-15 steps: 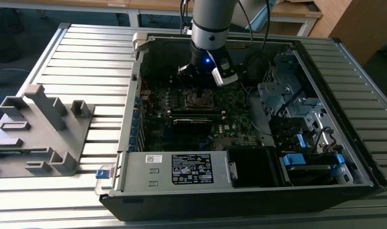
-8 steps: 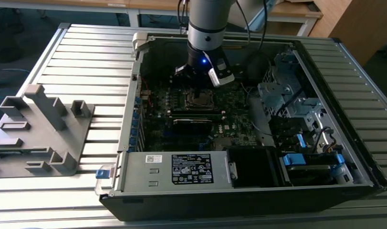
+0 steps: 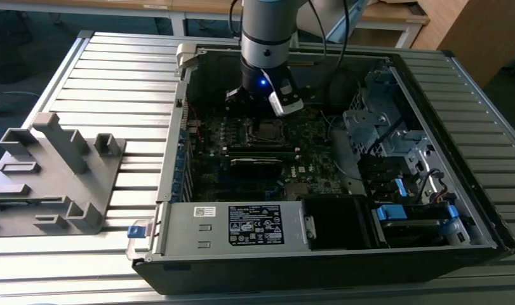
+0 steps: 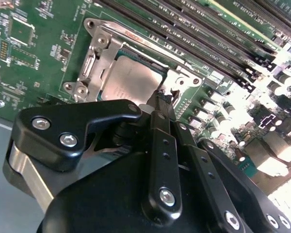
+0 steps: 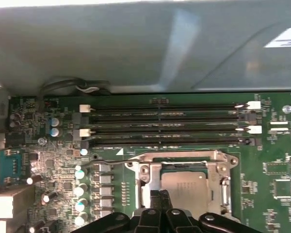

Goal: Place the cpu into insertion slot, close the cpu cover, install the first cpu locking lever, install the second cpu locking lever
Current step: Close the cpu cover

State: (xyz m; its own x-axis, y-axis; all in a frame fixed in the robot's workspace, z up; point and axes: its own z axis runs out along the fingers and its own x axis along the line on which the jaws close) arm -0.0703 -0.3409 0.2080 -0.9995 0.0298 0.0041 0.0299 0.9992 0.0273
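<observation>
Gripper [image 4: 160, 99]: nearest the lens in both wrist views. Black linkages end in fingertips pressed together, and we make out nothing between them. The tips sit at the socket's edge, just beside the cpu; whether they touch it we cannot tell.
Cpu [image 4: 133, 80]: seated flat in the insertion slot [image 3: 264, 130], metal top up. It is square, so it has no long axis, and its edges run parallel to the memory slots.
Cpu cover [image 5: 184, 156]: lies flat around the cpu, its window framing the metal top.
Memory slots [image 5: 165, 128]: just beyond the socket, long axis along the socket's far edge.
Arm [image 3: 266, 38]: upper centre of the exterior view, reaching straight down into the open computer case [image 3: 325, 267].
Grey fixture [image 3: 54, 171]: at the exterior view's left, on the slatted table [image 3: 113, 70].
</observation>
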